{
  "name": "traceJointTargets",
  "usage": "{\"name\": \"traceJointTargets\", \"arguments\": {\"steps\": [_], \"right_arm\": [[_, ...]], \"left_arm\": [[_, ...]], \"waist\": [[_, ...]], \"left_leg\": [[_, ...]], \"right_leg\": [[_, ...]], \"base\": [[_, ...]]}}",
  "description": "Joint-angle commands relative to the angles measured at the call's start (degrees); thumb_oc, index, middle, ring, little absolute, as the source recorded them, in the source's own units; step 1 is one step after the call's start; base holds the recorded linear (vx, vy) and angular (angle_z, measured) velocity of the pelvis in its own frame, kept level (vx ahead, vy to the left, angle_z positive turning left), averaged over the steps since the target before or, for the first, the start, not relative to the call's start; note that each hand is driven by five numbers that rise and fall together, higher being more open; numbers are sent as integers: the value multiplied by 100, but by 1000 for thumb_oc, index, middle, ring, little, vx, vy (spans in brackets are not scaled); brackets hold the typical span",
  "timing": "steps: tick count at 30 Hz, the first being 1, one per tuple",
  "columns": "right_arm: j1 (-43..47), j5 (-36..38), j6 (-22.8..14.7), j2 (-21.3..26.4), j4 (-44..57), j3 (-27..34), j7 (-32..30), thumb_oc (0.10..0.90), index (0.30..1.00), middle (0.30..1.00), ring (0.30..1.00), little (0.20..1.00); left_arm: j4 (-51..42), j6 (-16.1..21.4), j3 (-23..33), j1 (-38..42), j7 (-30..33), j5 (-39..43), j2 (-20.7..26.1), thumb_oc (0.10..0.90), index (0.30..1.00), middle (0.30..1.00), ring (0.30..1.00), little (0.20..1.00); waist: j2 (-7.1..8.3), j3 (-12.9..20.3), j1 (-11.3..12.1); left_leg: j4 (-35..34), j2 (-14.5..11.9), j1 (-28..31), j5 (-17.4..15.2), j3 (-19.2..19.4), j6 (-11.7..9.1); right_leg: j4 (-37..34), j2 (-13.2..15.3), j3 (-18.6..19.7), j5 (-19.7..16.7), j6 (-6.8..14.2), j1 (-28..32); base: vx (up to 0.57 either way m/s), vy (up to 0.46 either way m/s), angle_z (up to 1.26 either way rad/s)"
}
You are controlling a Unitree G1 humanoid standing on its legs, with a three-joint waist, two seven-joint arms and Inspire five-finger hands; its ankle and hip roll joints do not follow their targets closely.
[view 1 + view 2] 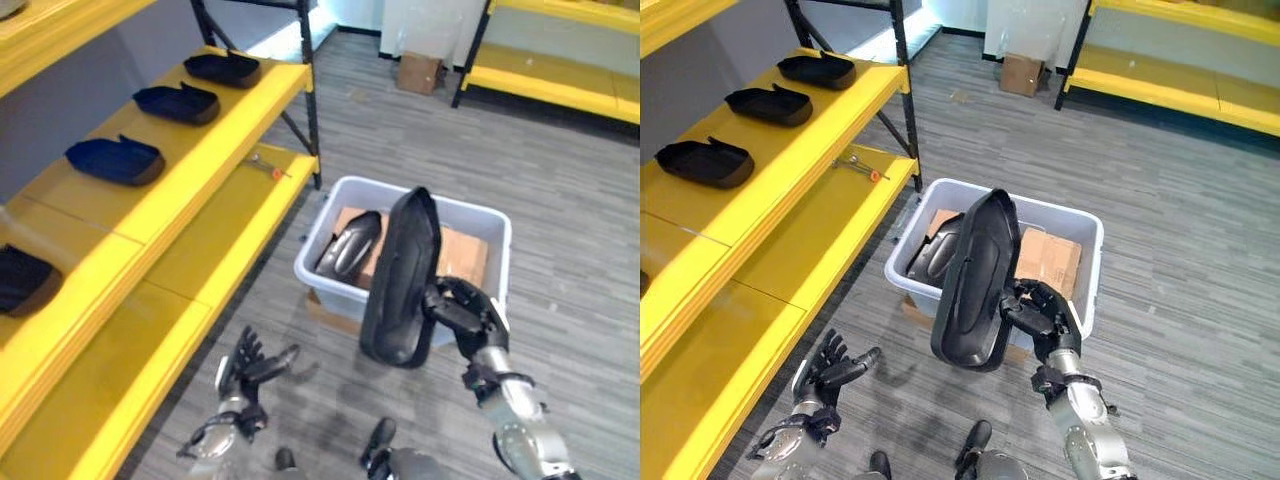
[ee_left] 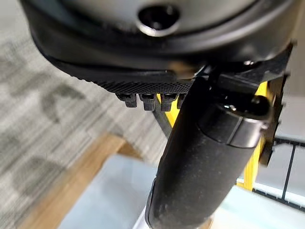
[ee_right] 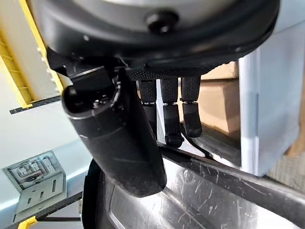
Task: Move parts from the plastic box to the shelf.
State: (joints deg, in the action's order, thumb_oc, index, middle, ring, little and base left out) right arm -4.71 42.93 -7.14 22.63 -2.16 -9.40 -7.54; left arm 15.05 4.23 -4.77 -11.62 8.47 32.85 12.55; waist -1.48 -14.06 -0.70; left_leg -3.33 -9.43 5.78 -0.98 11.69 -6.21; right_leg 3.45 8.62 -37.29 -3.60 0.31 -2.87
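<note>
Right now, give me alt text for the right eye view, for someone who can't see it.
The right hand grips a long black part, held upright above a grey plastic box on the floor with another part and cardboard inside. The left hand hangs open near a yellow shelf bearing three black parts.

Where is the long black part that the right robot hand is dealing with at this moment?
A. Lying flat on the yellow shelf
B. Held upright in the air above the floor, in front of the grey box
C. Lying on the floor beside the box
B: the right robot hand grips the long black part, which stands nearly upright in the air in front of the grey box.
</note>
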Motion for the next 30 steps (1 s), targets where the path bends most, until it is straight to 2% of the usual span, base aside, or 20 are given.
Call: {"name": "traceJointTargets", "arguments": {"steps": [1, 9, 14, 16, 18, 19, 21, 22, 23, 25, 27, 30], "right_arm": [[524, -99, -516, -215, 707, 6, 298, 400, 300, 300, 300, 300], [699, -205, -311, -482, 551, -212, 348, 400, 300, 300, 300, 300], [651, -237, -274, -631, 491, -262, 354, 400, 300, 300, 300, 300], [601, -246, -262, -660, 493, -277, 353, 400, 300, 300, 300, 300], [568, -215, -259, -687, 534, -299, 348, 400, 300, 300, 300, 300], [543, -204, -269, -680, 552, -301, 351, 400, 300, 300, 300, 300], [481, -153, -256, -622, 589, -308, 395, 400, 300, 300, 300, 300], [412, -106, -247, -579, 600, -293, 429, 400, 300, 300, 300, 300], [285, -47, -241, -515, 666, -263, 502, 400, 300, 300, 300, 300], [244, -35, -236, -481, 685, -253, 536, 400, 300, 300, 300, 300], [198, -57, -261, -440, 749, -224, 524, 400, 300, 300, 300, 300], [225, -163, -286, -306, 758, -197, 540, 400, 300, 300, 300, 300]], "left_arm": [[-571, 501, 302, 32, -32, -232, 457, 900, 1000, 1000, 1000, 1000], [-649, 500, 544, -250, -12, -335, 422, 900, 1000, 1000, 1000, 1000], [-662, 486, 611, -246, 26, -497, 537, 900, 1000, 1000, 1000, 1000], [-616, 488, 603, -195, 49, -526, 596, 900, 1000, 1000, 1000, 1000], [-540, 516, 549, -54, 86, -556, 707, 900, 1000, 1000, 1000, 1000], [-483, 524, 487, -1, 95, -566, 734, 900, 1000, 1000, 1000, 1000], [-450, 519, 407, 67, 66, -536, 771, 900, 1000, 1000, 1000, 1000], [-486, 502, 367, 53, 15, -525, 766, 900, 1000, 1000, 1000, 1000], [-510, 464, 336, 0, -32, -541, 738, 900, 1000, 1000, 1000, 1000], [-521, 459, 329, -33, -55, -546, 703, 900, 1000, 1000, 1000, 1000], [-522, 461, 320, -60, -64, -544, 683, 900, 1000, 1000, 1000, 1000], [-550, 524, 333, -27, -25, -490, 623, 900, 1000, 1000, 1000, 1000]], "waist": [[193, 673, 225], [386, 713, 540], [475, 708, 644], [502, 670, 619], [519, 608, 465], [495, 591, 368], [475, 567, 155], [506, 597, 106], [559, 624, 68], [586, 660, 41], [619, 678, 7], [627, 710, 28]], "left_leg": [[-146, 193, -198, 163, -182, 285], [-152, 908, -132, -112, -625, 724], [-153, 1153, -58, -164, -787, 901], [-165, 1207, -8, -175, -828, 965], [-167, 1255, -118, -20, -947, 1036], [-167, 1240, -138, 17, -1049, 1039], [-167, 1189, -147, 99, -1280, 1053], [-167, 1199, -194, 132, -1327, 1062], [-167, 1258, -241, 162, -1424, 1073], [-167, 1297, -266, 177, -1476, 1061], [-124, 1342, -313, 191, -1570, 1040], [-4, 1352, -408, 176, -1624, 971]], "right_leg": [[153, 733, 580, 152, 699, 312], [38, 1212, 835, -318, 1032, 406], [288, 1440, 927, -449, 1130, 430], [638, 1486, 1185, -489, 1106, 331], [789, 1238, 2018, -677, 948, -4], [886, 867, 2612, -520, 861, -176], [1145, -118, 3552, 149, 678, -392], [1105, -443, 3724, 328, 608, -405], [1089, -782, 3696, 523, 444, -387], [932, -884, 3630, 565, 378, -311], [632, -1045, 3827, 541, 314, -252], [143, -1046, 3950, 411, 318, -30]], "base": [[-45, 203, 32], [-37, 227, 29], [-2, 150, 26], [-31, 151, 2], [-97, 101, 12], [-20, 63, 39], [25, 30, 41], [46, -19, 65], [32, -23, 71], [21, -53, 53], [29, -87, 28], [15, -106, 23]]}}
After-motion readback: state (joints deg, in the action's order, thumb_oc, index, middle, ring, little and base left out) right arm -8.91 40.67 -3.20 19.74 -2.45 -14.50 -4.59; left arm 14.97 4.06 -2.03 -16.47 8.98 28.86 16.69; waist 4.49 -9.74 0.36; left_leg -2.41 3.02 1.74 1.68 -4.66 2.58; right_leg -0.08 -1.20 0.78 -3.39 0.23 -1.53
